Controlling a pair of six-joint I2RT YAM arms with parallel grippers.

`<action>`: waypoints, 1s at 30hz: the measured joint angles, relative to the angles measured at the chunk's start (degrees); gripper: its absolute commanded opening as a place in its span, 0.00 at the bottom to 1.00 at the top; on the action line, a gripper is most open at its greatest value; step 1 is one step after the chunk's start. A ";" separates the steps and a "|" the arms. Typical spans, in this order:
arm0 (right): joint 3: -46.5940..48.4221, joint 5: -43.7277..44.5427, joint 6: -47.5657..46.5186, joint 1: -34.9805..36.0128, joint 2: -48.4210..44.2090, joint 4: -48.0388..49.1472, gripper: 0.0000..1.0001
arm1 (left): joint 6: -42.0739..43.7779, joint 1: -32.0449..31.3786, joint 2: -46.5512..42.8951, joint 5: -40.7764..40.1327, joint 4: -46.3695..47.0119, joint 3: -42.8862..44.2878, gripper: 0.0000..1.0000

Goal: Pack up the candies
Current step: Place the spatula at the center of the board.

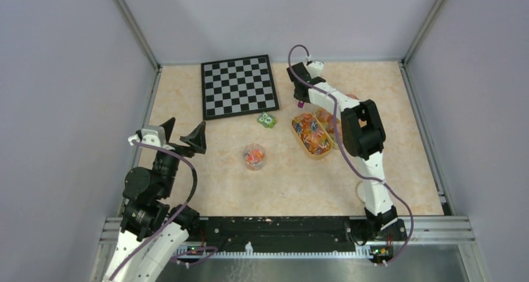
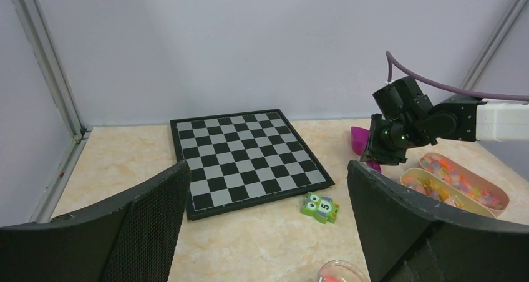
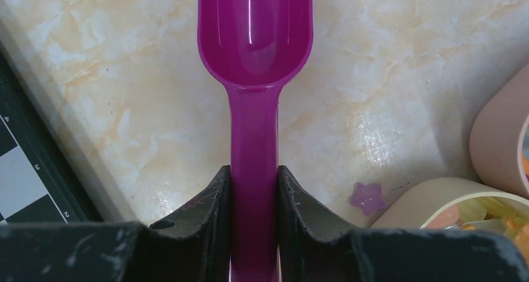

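1. The candies (image 1: 312, 137), mostly orange and red with some yellow and blue, lie heaped in two long dishes set side by side on the right half of the table (image 1: 212, 182).
2. The cream dish (image 3: 424, 198) is the one closer to the middle of the table. The pink dish (image 3: 499, 138) sits just beyond it towards the right wall, and the two look to be touching or nearly so.
3. A few more candies sit in a small clear cup (image 1: 245, 157) near the table's centre, apart from the dishes.
4. One purple star-shaped piece (image 3: 368, 198) lies loose on the tabletop just beside the cream dish's rim.
5. The magenta scoop (image 3: 254, 38) is over bare tabletop at the far end of the dishes, its hollow facing the wrist camera.
6. The right gripper (image 3: 254, 176) is clenched on the scoop's handle, with both fingers pressed against its sides.
7. A small green block (image 1: 267, 120) with eyes lies between the cup and the near right corner of the chessboard (image 1: 239, 85).
8. The chessboard lies flat at the back of the table, left of the scoop.
9. The left gripper (image 1: 185, 127) is at the left side, well away from the candies, its jaws spread wide and holding nothing.
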 measured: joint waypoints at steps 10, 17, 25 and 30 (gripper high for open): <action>-0.50 -0.22 2.25 0.00 -0.02 0.92 0.28 | 0.00 -0.11 0.00 0.07 0.00 -0.02 0.99; -3.04 -1.03 2.36 0.00 -0.13 2.84 0.42 | 0.00 -0.24 0.00 0.39 0.00 -0.04 0.99; -7.41 -2.29 1.49 0.00 -4.50 4.44 0.46 | 0.02 -0.31 0.00 0.61 0.00 -0.04 0.99; -9.64 -3.87 -1.25 0.00 -11.23 6.14 0.46 | 0.04 -0.31 0.00 0.61 0.00 -0.04 0.99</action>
